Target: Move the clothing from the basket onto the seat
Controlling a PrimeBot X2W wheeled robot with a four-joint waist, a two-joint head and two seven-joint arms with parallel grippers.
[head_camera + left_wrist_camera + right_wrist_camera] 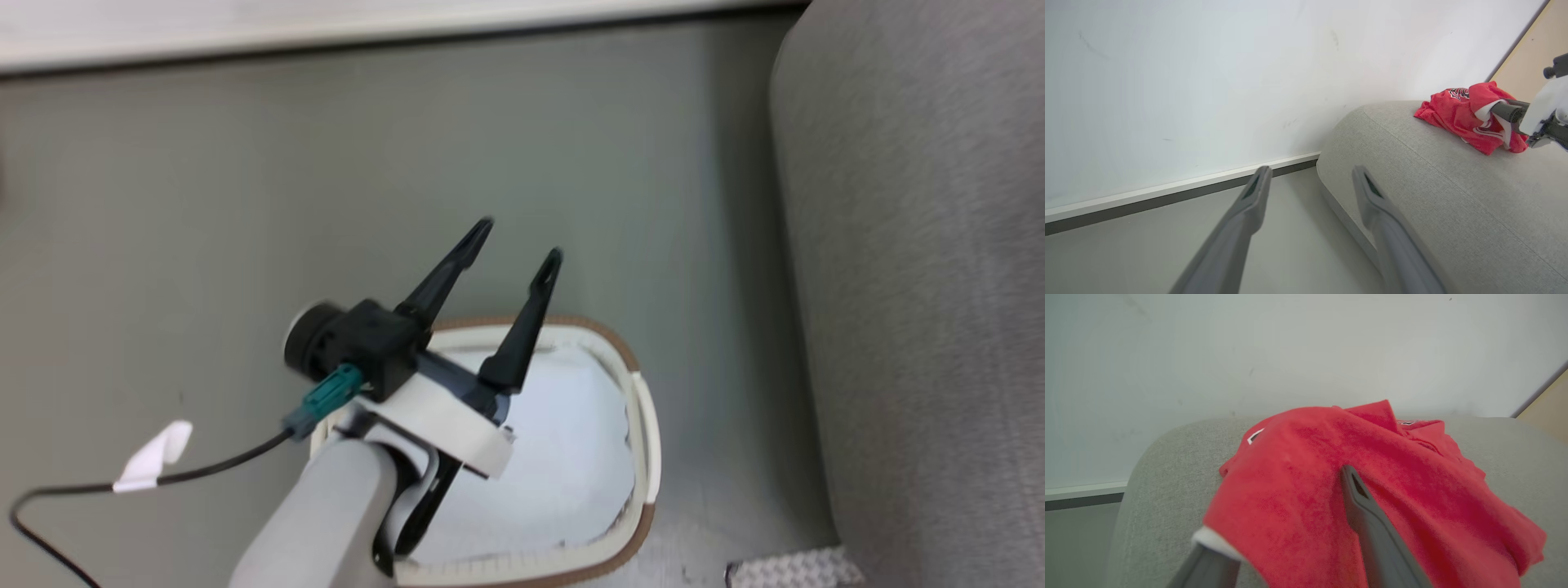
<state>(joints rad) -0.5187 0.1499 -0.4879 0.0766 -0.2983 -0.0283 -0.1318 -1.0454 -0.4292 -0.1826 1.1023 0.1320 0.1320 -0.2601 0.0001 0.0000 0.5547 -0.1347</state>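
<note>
One heap of bright red soft clothing (1453,116) lay on the large grey woven seat (1453,196), draped partly over the right gripper (1280,510), whose jaws stood apart: the release step, I judged. The left gripper (520,240) hung open above the oval white plastic basket (647,425); next, the right one needed to draw out without dragging cloth.

basket (645,425): left part hidden behind the left arm (326,506); near rim cut off by the bottom edge
right gripper (1302,473): one tip buried under the clothing (1298,522)
lettering (1457,93): too small to read
</note>
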